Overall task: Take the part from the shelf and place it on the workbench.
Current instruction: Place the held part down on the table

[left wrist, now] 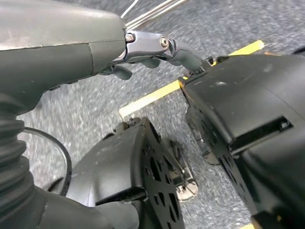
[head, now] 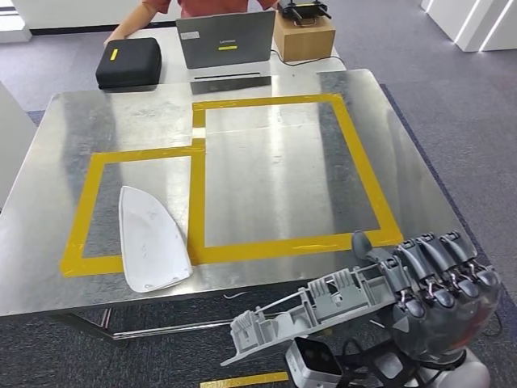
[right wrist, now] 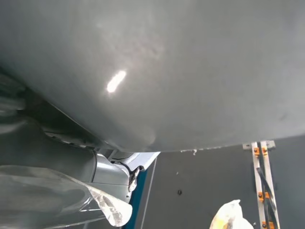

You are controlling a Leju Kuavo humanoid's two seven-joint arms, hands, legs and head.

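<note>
My right hand grips one end of a long grey ribbed plastic part. The part sticks out to the left, just in front of and below the near edge of the metal workbench. Close to the right wrist camera, the part's smooth grey underside spans most of that view. A white curved part lies on the bench inside the left yellow-taped rectangle. My left hand hangs over the grey carpet with its fingers stretched out and nothing in them.
A larger yellow-taped rectangle marks the bench's middle and right. Beyond the far edge stand a laptop, a black case and a cardboard box, with a person behind them. Yellow tape marks the floor.
</note>
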